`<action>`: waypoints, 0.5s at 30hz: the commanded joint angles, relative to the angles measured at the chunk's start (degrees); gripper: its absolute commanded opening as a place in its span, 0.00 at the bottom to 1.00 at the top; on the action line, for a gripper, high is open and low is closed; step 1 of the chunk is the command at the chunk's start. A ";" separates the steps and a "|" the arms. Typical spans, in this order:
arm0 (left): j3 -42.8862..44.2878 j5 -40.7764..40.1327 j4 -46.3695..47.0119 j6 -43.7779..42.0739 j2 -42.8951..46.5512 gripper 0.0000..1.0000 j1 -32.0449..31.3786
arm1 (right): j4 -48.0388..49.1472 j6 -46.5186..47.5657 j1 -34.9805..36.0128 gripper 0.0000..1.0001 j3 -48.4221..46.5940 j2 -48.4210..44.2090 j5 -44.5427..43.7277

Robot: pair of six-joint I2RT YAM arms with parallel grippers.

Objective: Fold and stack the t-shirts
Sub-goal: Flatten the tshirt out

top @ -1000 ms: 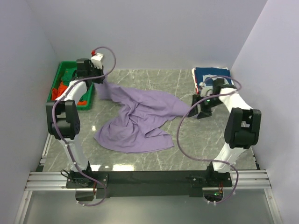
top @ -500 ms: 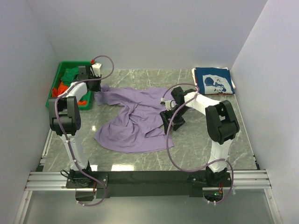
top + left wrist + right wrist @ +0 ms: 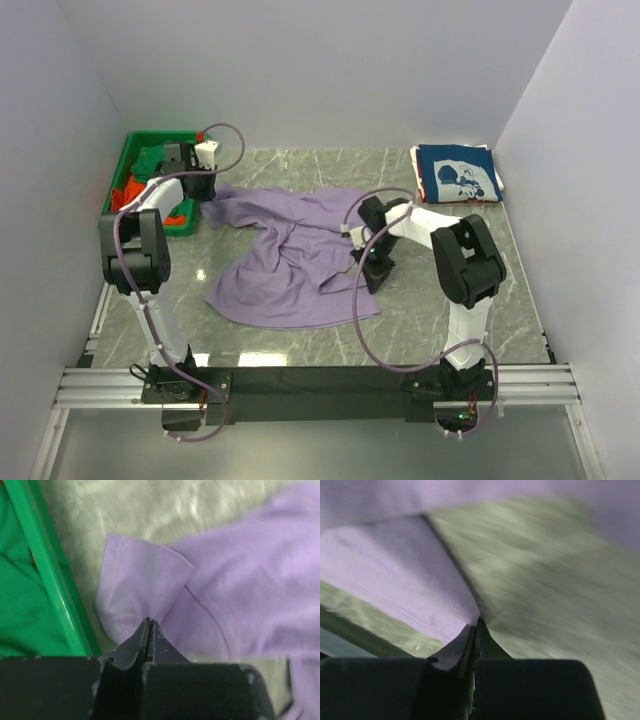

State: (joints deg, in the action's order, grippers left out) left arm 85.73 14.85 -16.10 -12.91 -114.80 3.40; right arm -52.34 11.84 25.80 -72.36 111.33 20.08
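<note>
The lavender t-shirt (image 3: pixel 290 250) lies crumpled across the middle of the table. My left gripper (image 3: pixel 204 196) is shut on its sleeve (image 3: pixel 145 580) at the back left, next to the bin; the jaws (image 3: pixel 149 622) pinch a fold of the cloth. My right gripper (image 3: pixel 371 272) is shut on the shirt's right edge, and the purple hem (image 3: pixel 430 610) runs into the closed jaws (image 3: pixel 476 625). A navy t-shirt with a white print (image 3: pixel 458 175) lies folded at the back right. Green (image 3: pixel 150 158) and orange-red (image 3: pixel 128 193) t-shirts sit in the bin.
The green plastic bin (image 3: pixel 118 172) stands at the back left against the wall; its rim (image 3: pixel 50 580) is just left of my left gripper. White walls close in the table on three sides. The right arm's cable (image 3: pixel 358 300) loops over the shirt's lower right.
The right arm swung left from the navy t-shirt to the lavender one's right edge and shut on it. The left gripper came down a little with the sleeve.
</note>
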 commanded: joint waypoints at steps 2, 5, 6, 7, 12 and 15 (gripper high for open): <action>-4.60 4.74 -5.94 -9.40 9.76 0.01 0.64 | -2.50 7.31 -10.40 0.00 -0.15 -2.43 -13.91; -9.87 6.33 -9.29 -15.12 14.95 0.01 0.64 | -2.51 11.45 -19.36 0.00 -4.88 -0.59 -19.98; -12.15 6.76 -10.43 -16.61 17.22 0.01 0.64 | -2.51 12.33 -22.52 0.00 -9.42 0.54 -21.81; -12.95 7.64 -11.66 -17.41 18.20 0.01 0.64 | -2.16 13.55 -23.86 0.00 -12.08 3.34 -25.31; -16.56 10.54 -21.05 -19.43 22.69 0.01 0.56 | -3.03 12.95 -25.54 0.00 -33.32 12.76 -29.74; -15.60 11.43 -21.70 -15.41 22.17 0.01 0.73 | -5.49 10.76 -24.75 0.13 -40.29 15.50 -31.85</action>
State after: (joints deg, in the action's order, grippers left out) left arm 69.67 23.44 -34.20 -28.86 -93.71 3.77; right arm -54.52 22.74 -1.04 -105.86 126.17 -6.55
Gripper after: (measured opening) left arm 0.013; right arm 0.053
